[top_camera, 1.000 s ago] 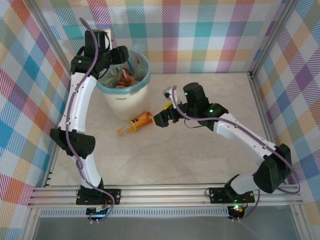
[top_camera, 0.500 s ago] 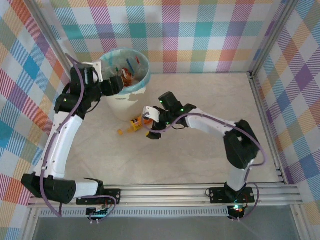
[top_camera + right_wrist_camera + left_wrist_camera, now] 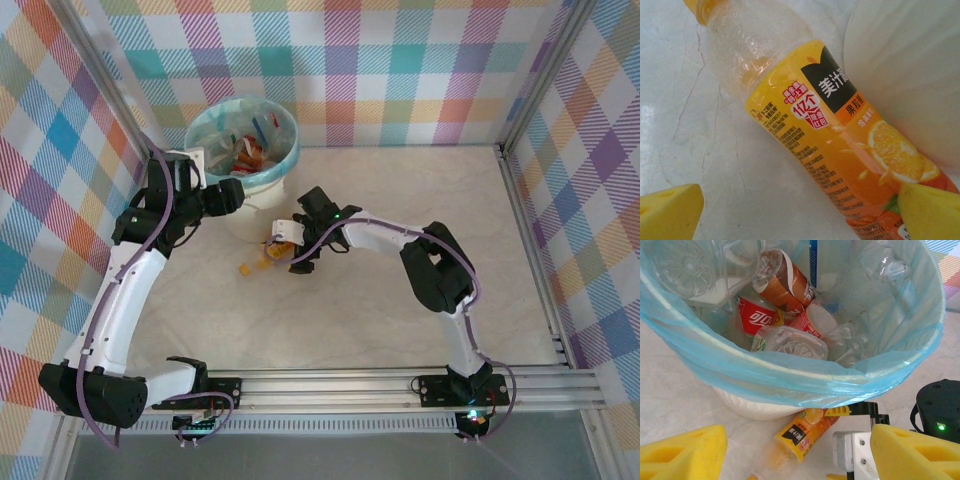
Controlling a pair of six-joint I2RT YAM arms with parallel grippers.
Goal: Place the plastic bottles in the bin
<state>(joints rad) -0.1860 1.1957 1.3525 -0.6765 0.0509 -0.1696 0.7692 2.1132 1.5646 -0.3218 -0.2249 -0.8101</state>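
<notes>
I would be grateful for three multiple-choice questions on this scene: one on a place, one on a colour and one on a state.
1. Where is the orange-label bottle?
A. inside the bin
B. lying on the table beside the bin's foot
C. standing upright at the table's middle

2. What colour is the bin's liner?
A. black
B. light blue
C. red

3. How do the fingers of the right gripper stand?
A. shut on nothing
B. shut on a lifted bottle
C. open, one on each side of the lying bottle

Answers:
1 B: the left wrist view shows it on the table below the bin's wall.
2 B: pale blue plastic folds over the rim.
3 C: the right wrist view shows the yellow fingers far apart with the bottle between them.
</notes>
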